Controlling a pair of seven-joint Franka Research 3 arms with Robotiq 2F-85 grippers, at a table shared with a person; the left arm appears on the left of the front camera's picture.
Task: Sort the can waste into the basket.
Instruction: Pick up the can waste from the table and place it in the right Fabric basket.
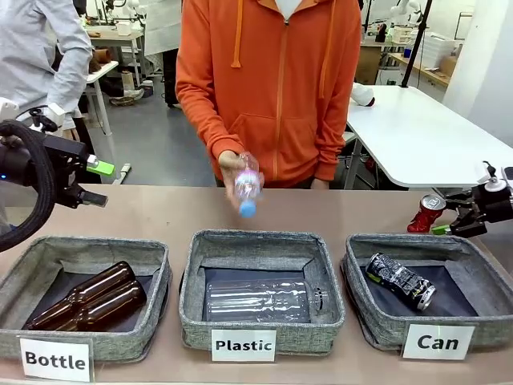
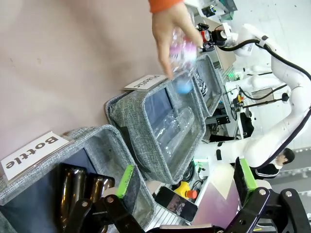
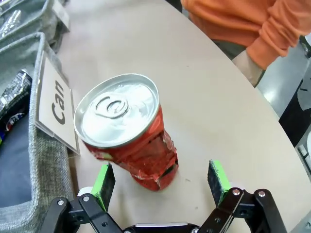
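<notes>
A crushed shiny red can [image 1: 426, 213] stands upright on the table behind the Can basket [image 1: 365, 314]. My right gripper [image 1: 447, 214] is open right beside it. In the right wrist view the red can [image 3: 127, 134] sits just ahead of and between the green pads [image 3: 104, 178] of the right gripper [image 3: 161, 178], not clamped. A dark crushed can [image 1: 400, 280] lies inside the Can basket [image 3: 41, 194]. At the far left my left gripper [image 1: 99, 184] hovers open and empty above the table, and the left wrist view shows that gripper [image 2: 184, 177] empty.
A person in orange holds a clear plastic bottle [image 1: 247, 186] over the Plastic basket [image 1: 195, 309], which holds another clear bottle. The Bottle basket [image 1: 156, 321] holds brown glass bottles [image 1: 90, 297]. Bare table lies behind the baskets.
</notes>
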